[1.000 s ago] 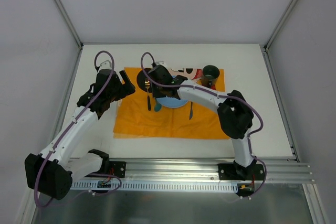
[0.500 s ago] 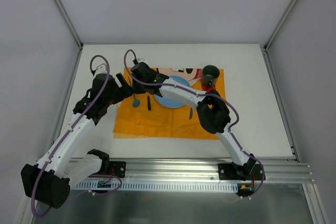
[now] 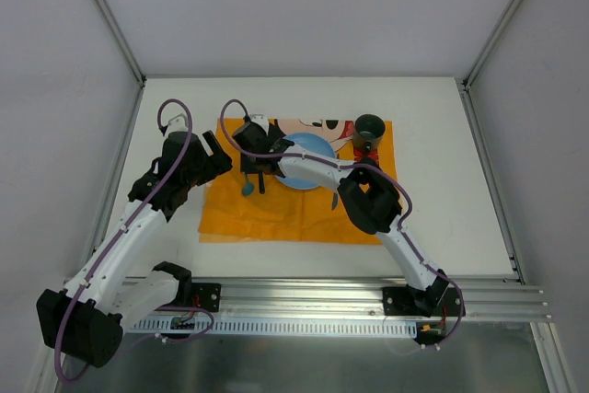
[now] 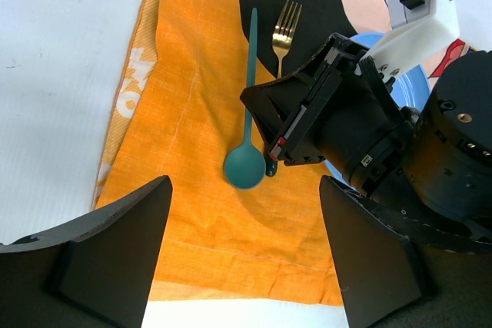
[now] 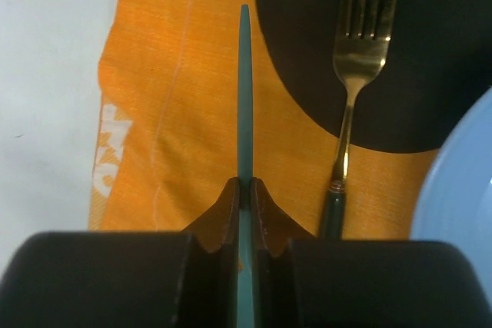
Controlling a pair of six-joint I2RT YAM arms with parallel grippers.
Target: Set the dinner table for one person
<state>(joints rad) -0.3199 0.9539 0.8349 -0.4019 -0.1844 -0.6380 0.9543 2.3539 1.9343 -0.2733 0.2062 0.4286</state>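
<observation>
top external view: right arm point(image 3: 313, 167) is stretched across the orange placemat point(image 3: 276, 213), and the right jaws are pinched tight on the thin handle of a teal spoon point(image 3: 247, 188). the right wrist cam shows it best. the handle runs straight out ahead of the jaws, squeezed between both fingers point(image 5: 224, 211). can't tell if the spoon's bowl is actually touching the mat or sitting just above it.

a gold fork point(image 5: 357, 59) lies just right of those jaws, roughly parallel to the spoon, tines pointing away, on the black patch of the mat's print. the blue plate point(image 5: 461, 190) is further right, past the fork. a green cup point(image 3: 370, 126) sits well off to the right of the jaws, by the mat's far right corner.

the left arm point(image 3: 138, 218) has the left jaws spread wide with nothing between them, hanging over the left part of the mat, near the right jaws. from the left wrist cam, the spoon's bowl shows ahead, in the gap between the two fingers point(image 4: 115, 243).

the white bench point(image 3: 442, 218) is under all of it, with bare surface showing left of both sets of jaws and all round the mat.
</observation>
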